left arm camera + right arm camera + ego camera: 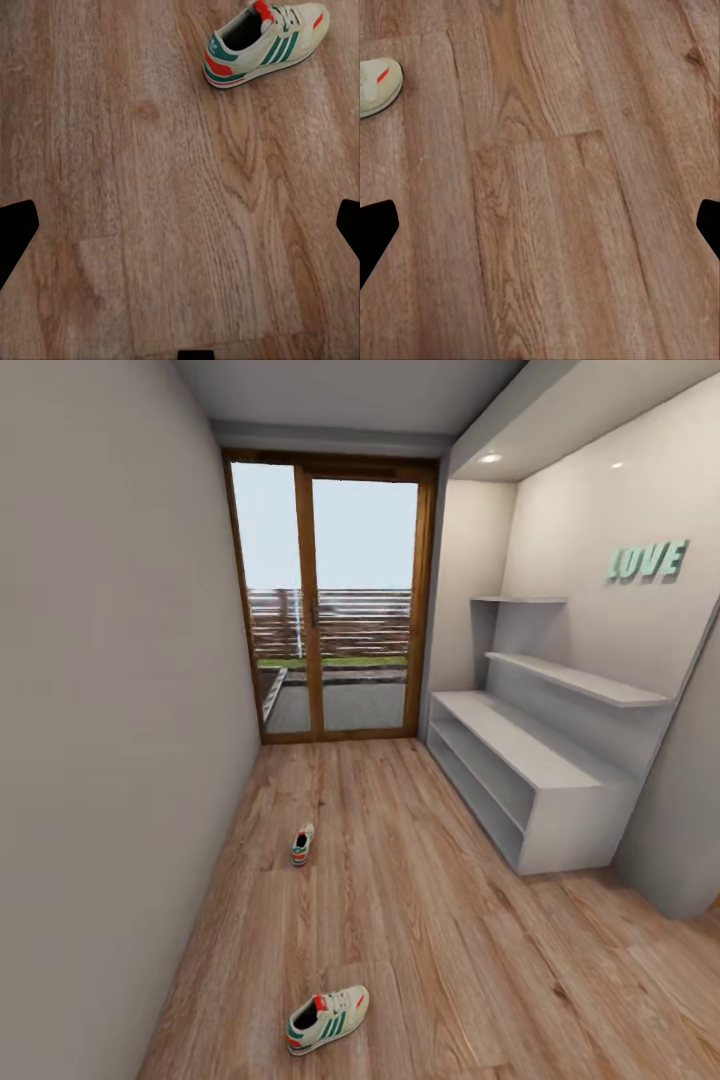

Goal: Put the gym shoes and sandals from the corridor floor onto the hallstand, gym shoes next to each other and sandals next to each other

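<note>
1. Standing in the corridor, I see the near gym shoe (327,1019) on the corridor floor (420,920), and the far gym shoe (302,845) lies well apart towards the glass door (330,600).
2. The hallstand (530,780) stands at my right with its shelves bare; no shoe is placed yet.
3. My left pincer (180,225) and right pincer (540,225) are spread wide, holding nothing, ready for a grasp.
4. I judge the near shoe the first pick.
</note>
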